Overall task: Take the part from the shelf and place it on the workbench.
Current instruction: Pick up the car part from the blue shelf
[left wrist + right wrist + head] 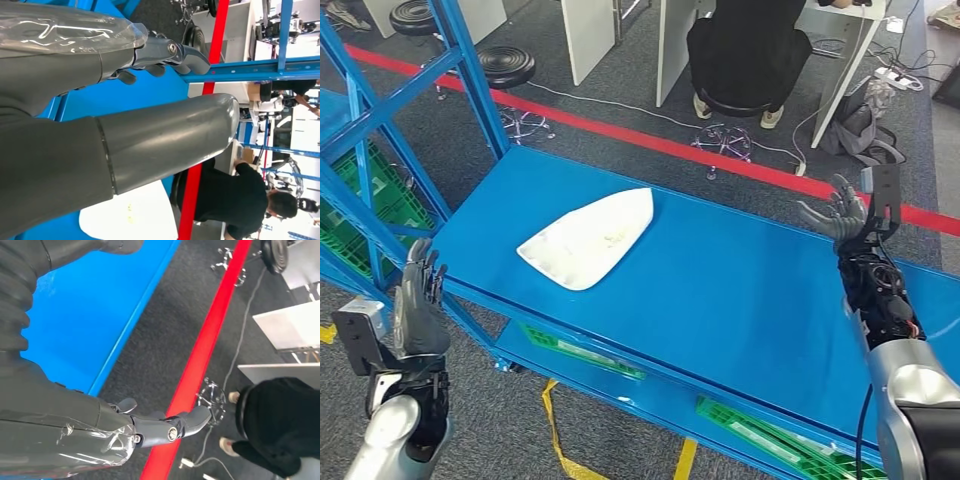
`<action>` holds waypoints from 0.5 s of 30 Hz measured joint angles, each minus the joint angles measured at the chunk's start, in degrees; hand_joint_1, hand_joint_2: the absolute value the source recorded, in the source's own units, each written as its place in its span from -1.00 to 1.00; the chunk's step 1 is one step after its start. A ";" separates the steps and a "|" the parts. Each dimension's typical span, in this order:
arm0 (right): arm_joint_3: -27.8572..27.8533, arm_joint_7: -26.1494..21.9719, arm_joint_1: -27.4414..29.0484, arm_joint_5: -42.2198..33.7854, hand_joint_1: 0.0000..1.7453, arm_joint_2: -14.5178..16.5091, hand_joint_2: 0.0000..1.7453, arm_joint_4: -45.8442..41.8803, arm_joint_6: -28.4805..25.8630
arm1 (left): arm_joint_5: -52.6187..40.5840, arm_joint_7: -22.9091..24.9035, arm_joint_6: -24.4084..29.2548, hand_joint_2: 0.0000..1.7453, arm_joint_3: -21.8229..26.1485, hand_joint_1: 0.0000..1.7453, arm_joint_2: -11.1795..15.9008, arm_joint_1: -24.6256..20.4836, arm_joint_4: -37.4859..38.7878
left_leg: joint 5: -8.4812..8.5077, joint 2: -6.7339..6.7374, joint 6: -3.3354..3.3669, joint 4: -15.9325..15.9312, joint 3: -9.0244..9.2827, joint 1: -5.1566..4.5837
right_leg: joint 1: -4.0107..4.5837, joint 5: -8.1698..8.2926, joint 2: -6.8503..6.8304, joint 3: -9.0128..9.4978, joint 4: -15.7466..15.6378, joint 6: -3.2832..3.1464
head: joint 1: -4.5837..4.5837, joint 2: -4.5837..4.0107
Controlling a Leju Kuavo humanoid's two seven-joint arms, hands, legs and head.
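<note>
A flat white part (pixel 589 238), shaped like an iron's sole, lies on the blue shelf top (pixel 743 290), left of its middle. In the left wrist view its white edge (pixel 132 220) shows beyond my thumb. My left hand (pixel 418 300) is raised at the shelf's near-left corner, fingers straight and apart, holding nothing, well short of the part. Over the shelf's far right end my right hand (pixel 841 215) hovers with its fingers spread and nothing in it; its fingers (pixel 166 427) reach out over the carpet past the shelf edge.
Blue rack posts (pixel 365 130) rise at the left. Green crates (pixel 388 200) sit on lower levels. A red floor line (pixel 682 148) runs behind the shelf. A person in black (pixel 746 50) sits on a stool at white desks beyond, with cables on the carpet.
</note>
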 joint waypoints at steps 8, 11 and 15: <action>5.20 -0.18 -4.28 4.52 -1.00 3.94 1.00 5.72 2.71 | 0.21 -0.12 0.21 -1.00 -0.02 -1.00 -0.17 -0.89 0.23 | 0.03 0.01 -0.04 -0.02 0.00 0.01 | 0.04 0.00 0.01 -0.01 0.10 0.00 | -0.05 0.00; 8.55 -0.44 -6.12 6.68 -1.00 6.77 1.00 6.99 3.15 | 0.30 0.23 0.70 -1.00 -0.04 -1.00 -0.25 -1.01 0.23 | 0.05 0.01 -0.07 -0.02 0.00 0.05 | 0.09 -0.01 0.01 -0.02 0.14 -0.01 | -0.07 0.00; 13.66 -0.81 -7.89 8.33 -1.00 11.34 1.00 7.86 4.52 | 0.37 0.32 0.86 -1.00 -0.08 -1.00 -0.45 -1.07 0.23 | 0.07 0.01 -0.10 -0.02 0.01 0.14 | 0.17 -0.03 0.02 -0.05 0.15 -0.04 | -0.05 0.00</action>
